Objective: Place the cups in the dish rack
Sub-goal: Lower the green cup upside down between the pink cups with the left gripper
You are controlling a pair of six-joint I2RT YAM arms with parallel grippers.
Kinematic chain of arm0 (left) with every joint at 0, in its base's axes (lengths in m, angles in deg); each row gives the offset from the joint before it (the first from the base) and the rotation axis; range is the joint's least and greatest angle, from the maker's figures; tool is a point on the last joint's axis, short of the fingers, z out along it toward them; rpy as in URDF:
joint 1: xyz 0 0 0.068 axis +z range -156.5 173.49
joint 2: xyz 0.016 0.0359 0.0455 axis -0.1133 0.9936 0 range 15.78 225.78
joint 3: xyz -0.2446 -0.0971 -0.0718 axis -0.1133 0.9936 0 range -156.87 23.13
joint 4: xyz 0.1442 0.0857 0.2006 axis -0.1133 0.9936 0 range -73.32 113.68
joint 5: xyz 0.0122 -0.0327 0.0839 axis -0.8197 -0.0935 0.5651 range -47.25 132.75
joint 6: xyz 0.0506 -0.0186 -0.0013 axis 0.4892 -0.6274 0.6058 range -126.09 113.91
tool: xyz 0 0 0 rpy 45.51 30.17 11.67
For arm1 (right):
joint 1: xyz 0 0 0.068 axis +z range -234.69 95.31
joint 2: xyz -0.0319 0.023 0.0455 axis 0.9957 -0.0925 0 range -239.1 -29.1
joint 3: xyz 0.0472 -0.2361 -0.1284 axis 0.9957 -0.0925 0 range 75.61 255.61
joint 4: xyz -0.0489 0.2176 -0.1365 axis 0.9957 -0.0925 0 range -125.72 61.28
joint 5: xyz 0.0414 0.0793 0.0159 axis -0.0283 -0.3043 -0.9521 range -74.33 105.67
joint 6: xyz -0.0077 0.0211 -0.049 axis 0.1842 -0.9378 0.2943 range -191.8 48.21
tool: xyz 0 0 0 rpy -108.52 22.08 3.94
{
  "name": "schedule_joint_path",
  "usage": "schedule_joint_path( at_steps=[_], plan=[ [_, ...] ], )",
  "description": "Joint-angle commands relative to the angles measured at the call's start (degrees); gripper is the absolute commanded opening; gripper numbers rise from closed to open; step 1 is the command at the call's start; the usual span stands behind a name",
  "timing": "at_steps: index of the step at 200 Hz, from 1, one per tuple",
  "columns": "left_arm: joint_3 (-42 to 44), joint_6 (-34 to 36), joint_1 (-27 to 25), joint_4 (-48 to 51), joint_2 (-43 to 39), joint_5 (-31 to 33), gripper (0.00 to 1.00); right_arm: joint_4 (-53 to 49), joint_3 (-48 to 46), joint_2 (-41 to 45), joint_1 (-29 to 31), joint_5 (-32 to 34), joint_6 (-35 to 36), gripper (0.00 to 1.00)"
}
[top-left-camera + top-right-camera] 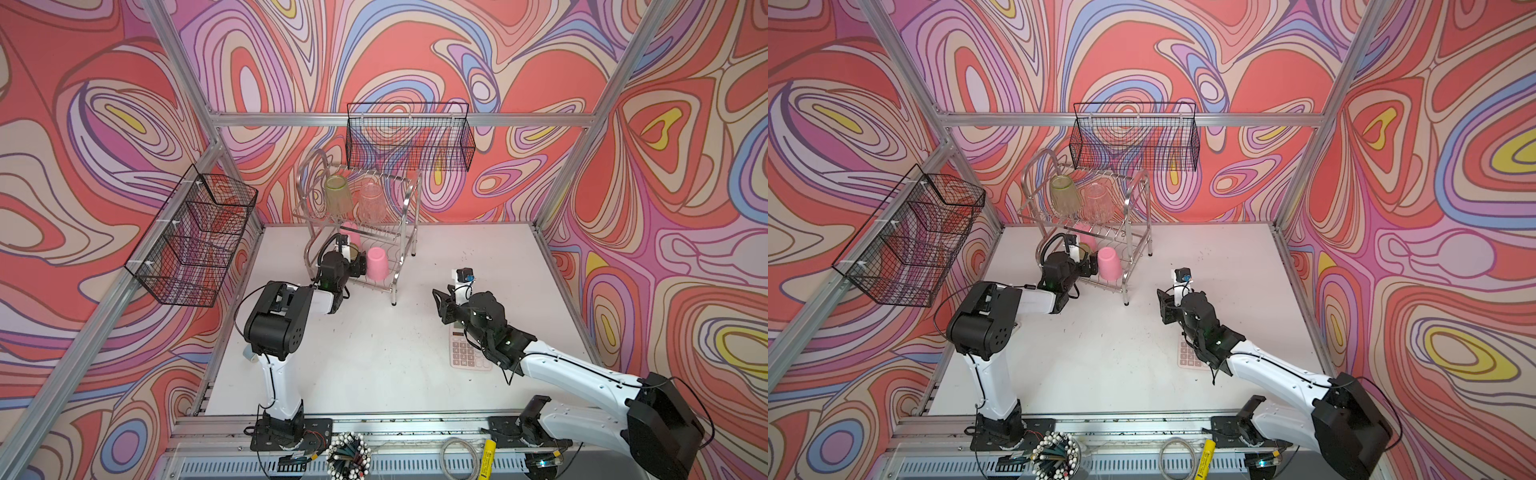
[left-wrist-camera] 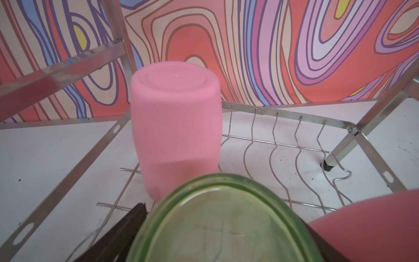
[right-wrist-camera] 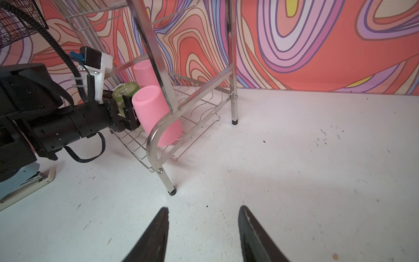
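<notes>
In both top views we see the rack on the bench. Its upper tier holds a green cup and a ribbed cup, both upside down. The lower tier holds a front pink cup and a back pink cup, and the left gripper reaches in between them.

In the left wrist view a second green cup sits base-up between its jaws; we cannot tell whether they clamp it.

In the right wrist view the right gripper hangs over the bench, jaws parted around nothing.
</notes>
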Motion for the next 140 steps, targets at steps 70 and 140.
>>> schedule_joint_path(
  at_steps=[70,140],
  plan=[
    [-0.76,0.37,0.24,-3.92,0.06,0.6,0.91,1.02,0.81,-0.97,-0.57,-1.38,-0.04,0.51],
    [0.47,-0.15,0.21,-5.06,-2.7,0.66,0.9,1.12,0.72,-0.6,-0.53,-1.63,-0.11,0.51]
  ],
)
